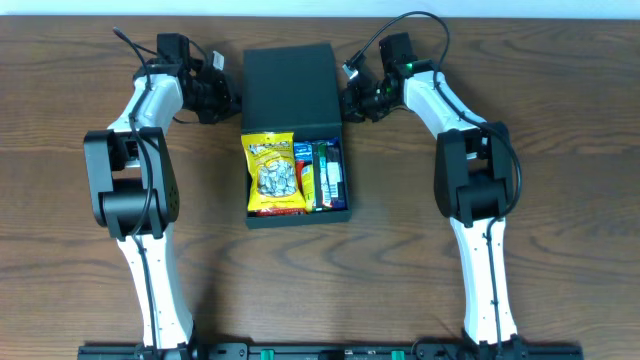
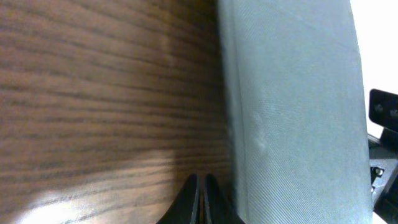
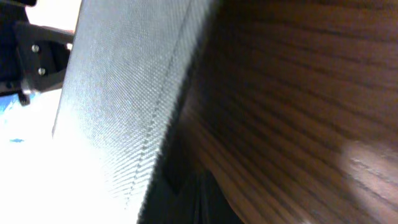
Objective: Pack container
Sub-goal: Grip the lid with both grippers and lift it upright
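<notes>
The filling looks done or close to it. The container (image 1: pixel 297 219) sits on the table (image 1: pixel 560 120) between the two arms, its tray open to the overhead camera. A yellow packet (image 1: pixel 272 172) fills the half nearer the left arm, and a row of blue and green packets (image 1: pixel 328 175) stands packed beside it on the right arm's side. No loose packet shows anywhere on the wood, so I judge that nothing is left to load.

What remains is the closing. The lid (image 1: pixel 290 85) is folded back on the far side of the tray, away from the arm bases, and it has yet to come down over the contents.

The left gripper (image 1: pixel 222 98) is at the lid's left edge with its jaws pressed together on nothing. In its wrist view the closed fingertips (image 2: pixel 200 198) point along the wood, and the lid's grey-teal face rises just to their right.

The right gripper (image 1: pixel 352 100) mirrors it at the lid's right edge, also clenched and empty. In its own view the tips (image 3: pixel 205 199) are a dark blur low in the frame, with the lid's woven face just to their left.

Whether either set of tips is touching the lid or only beside it, I cannot tell; both wrist views are too close and too soft at that spot.

From this placement, one closed gripper at each side edge, my reading is that the step in hand is tipping the lid forward over the tray. The task then ends with the flap seated.
</notes>
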Tool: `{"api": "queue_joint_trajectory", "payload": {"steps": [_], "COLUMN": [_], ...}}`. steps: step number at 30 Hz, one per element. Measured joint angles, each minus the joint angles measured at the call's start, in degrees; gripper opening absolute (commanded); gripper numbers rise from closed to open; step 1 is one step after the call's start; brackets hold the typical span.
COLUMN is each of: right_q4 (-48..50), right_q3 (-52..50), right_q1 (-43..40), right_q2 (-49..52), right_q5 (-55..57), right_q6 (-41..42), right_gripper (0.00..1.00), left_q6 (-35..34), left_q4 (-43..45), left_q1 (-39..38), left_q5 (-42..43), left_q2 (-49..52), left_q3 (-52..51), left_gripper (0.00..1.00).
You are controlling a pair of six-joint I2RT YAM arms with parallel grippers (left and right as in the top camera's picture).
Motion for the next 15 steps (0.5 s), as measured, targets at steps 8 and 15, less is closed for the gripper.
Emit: {"api": "queue_joint_trajectory", "payload": {"steps": [8,15], "right_q4": [-0.13,-0.39], "right_q3": [0.02,0.02], "right_q1": [-0.39,-1.22], "right_q2": [-0.07,-3.61], "right_q5": [-1.6,-2.1], "right_q6": [-4.66,-9.03], "right_gripper": [0.01,0.02], "left_q6": [0.02,1.42], "left_q4": [2.43,3.06], "left_q1": [0.46,0.37], "left_q5": [5.29,8.87], "left_q2": [0.0,-0.48], "left_q3": [0.46,3.58], "left_gripper": [0.06,0.06]}}
